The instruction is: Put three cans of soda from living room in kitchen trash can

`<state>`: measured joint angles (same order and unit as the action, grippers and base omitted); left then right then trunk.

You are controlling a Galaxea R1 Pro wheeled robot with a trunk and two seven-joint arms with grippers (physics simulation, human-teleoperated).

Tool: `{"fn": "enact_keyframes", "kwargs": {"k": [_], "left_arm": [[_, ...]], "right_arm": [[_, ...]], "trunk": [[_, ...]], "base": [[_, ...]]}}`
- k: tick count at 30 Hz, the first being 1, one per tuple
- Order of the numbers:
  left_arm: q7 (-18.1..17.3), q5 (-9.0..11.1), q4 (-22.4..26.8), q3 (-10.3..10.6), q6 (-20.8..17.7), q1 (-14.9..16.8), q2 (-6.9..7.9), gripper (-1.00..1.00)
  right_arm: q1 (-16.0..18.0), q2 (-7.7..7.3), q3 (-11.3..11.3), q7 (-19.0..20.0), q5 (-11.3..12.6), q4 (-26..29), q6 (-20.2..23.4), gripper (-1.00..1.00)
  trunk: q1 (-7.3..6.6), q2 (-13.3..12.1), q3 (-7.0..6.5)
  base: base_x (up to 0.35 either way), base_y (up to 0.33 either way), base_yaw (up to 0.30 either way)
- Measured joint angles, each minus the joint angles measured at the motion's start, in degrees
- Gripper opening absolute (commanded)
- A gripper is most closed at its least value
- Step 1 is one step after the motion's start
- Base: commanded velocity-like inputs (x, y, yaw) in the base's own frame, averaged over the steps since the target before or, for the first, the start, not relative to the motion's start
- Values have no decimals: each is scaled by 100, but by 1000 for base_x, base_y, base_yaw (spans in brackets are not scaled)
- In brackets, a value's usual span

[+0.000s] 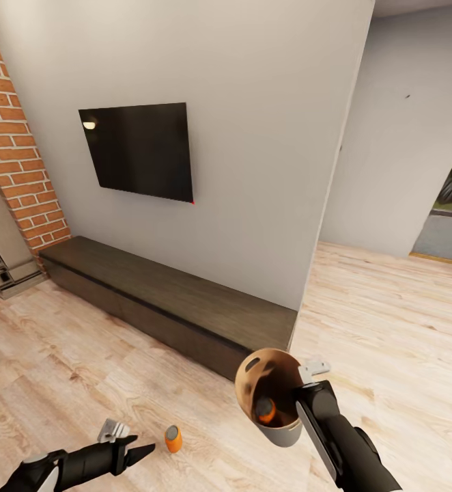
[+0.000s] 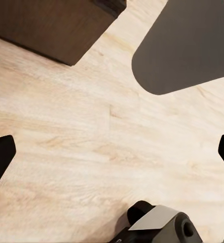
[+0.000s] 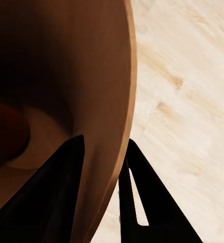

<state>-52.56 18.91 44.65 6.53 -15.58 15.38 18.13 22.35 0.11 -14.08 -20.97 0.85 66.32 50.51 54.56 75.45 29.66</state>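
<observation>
Plainly, no writing can be read. Right pincer clamps the rim of the tash can, pale grey outside, tan inside, holding an orange soda can. Another orange can stands on the plank floor beside the released left pincer.

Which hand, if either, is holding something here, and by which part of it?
The right hand grips the trash can by its rim, one finger inside the wall, one outside. The left hand is open and holds nothing.
</observation>
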Motion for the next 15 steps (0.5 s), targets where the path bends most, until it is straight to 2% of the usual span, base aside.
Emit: {"fn": "enact_keyframes", "kwargs": {"k": [15], "left_arm": [[-86,-7,-43,-2,97,0,9,100]], "right_arm": [[-4,-3,2,5,-7,-34,1,-100]], "trunk": [[0,0,0]], "base": [[-3,0,0]]}}
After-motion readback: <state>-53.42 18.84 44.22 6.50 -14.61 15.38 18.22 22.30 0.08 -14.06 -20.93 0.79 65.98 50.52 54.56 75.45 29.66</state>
